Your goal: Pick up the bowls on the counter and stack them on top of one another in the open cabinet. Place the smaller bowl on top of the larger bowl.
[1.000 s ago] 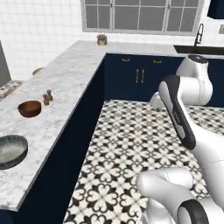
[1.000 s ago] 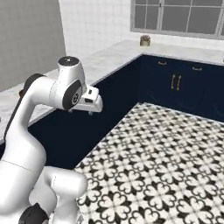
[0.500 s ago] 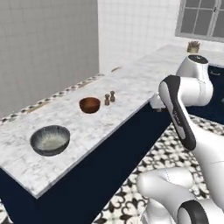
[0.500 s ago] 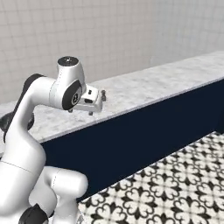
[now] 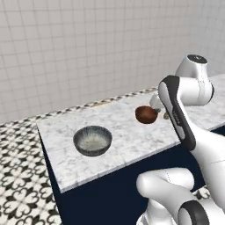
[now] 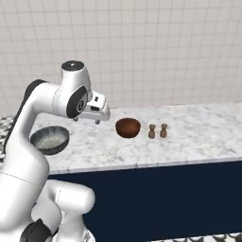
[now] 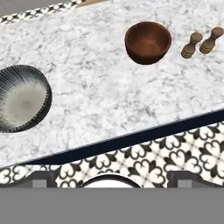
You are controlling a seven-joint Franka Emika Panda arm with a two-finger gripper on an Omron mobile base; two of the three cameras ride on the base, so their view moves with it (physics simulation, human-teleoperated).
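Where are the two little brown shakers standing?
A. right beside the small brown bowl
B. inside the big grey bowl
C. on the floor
A: on the counter, the two shakers stand close beside the small brown bowl, on the far side from the big grey bowl.

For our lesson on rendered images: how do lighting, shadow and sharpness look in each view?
Left base view: flat, even light, faint shadow under the larger bowl. Right base view: soft gloss on the smaller bowl. Hand view: sharp throughout, no glare on the counter.
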